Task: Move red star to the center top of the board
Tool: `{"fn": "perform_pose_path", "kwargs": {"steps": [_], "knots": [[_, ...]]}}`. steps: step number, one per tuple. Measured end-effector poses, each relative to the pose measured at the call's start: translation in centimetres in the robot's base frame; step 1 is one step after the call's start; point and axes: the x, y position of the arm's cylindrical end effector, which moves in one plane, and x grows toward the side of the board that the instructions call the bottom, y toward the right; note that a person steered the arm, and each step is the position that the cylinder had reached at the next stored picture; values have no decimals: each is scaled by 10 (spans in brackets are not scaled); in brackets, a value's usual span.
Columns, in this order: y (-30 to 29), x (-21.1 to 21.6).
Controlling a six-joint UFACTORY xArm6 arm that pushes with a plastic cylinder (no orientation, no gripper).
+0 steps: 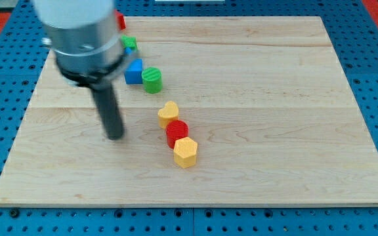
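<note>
A red block (120, 21) peeks out from behind the arm at the view's top left; its shape is mostly hidden. A second red block (177, 133), roundish, sits near the middle of the board between a yellow heart (168, 113) and a yellow hexagon (185, 152). My tip (115, 137) rests on the board left of this trio, about a hundred pixels from the round red block and touching no block. The arm's grey body (81, 36) covers the board's top left corner.
A green block (130, 44), a blue block (134, 71) and a green cylinder (152, 80) run in a diagonal line down from the top left. The wooden board (274, 131) lies on a blue pegboard.
</note>
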Motion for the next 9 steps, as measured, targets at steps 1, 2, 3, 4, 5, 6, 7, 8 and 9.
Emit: {"fn": "perform_pose_path", "kwargs": {"steps": [1, 2, 3, 4, 5, 6, 7, 8, 9], "knots": [[-72, -105], [-100, -197], [-93, -253], [-41, -271], [-40, -274], [-40, -294], [-29, -298], [13, -291], [91, -287]]}}
